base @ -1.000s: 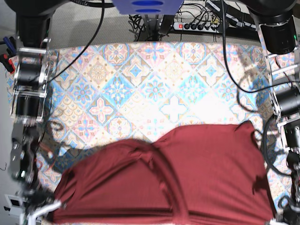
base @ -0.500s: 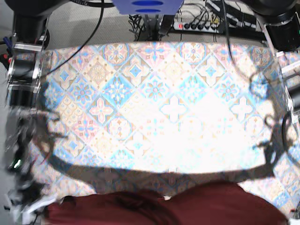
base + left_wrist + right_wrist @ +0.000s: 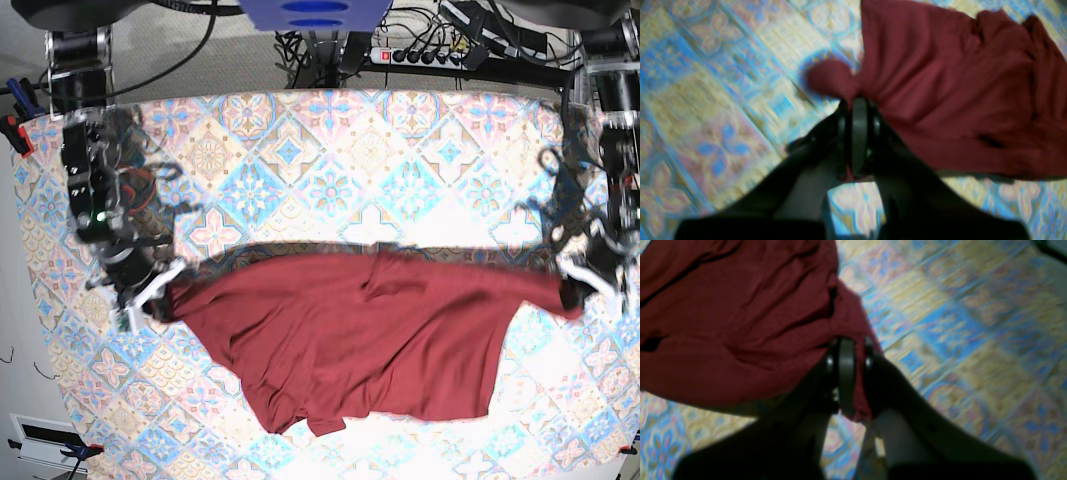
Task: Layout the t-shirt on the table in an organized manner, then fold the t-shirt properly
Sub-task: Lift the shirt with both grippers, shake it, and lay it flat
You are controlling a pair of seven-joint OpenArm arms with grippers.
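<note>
**T-shirt stretched between my 2 claws above the table**

My left gripper [image 3: 855,106] is clamped on a bunched corner of the dark maroon t-shirt [image 3: 360,345]; a small nub of cloth pokes out past my fingertips, and the rest of the fabric fans away to the right in the left wrist view. My right gripper [image 3: 846,343] is likewise pinched tight on the opposite corner of the same garment, with a strip of cloth trailing down between the fingers [image 3: 846,373].

From the base view, I hold the t-shirt by its 2 upper corners, spread wide across the middle of the table [image 3: 330,160]. My right gripper [image 3: 160,295] sits at that view's left side, my left gripper [image 3: 578,285] at its right. The top edge runs nearly straight between them, sagging slightly. The body of the shirt hangs toward the near edge in loose folds, narrowing to an uneven lower hem.

The patterned tablecloth of blue, pink and cream diamonds lies bare beyond the shirt. A power strip [image 3: 425,55] and cables lie past the far edge.
</note>
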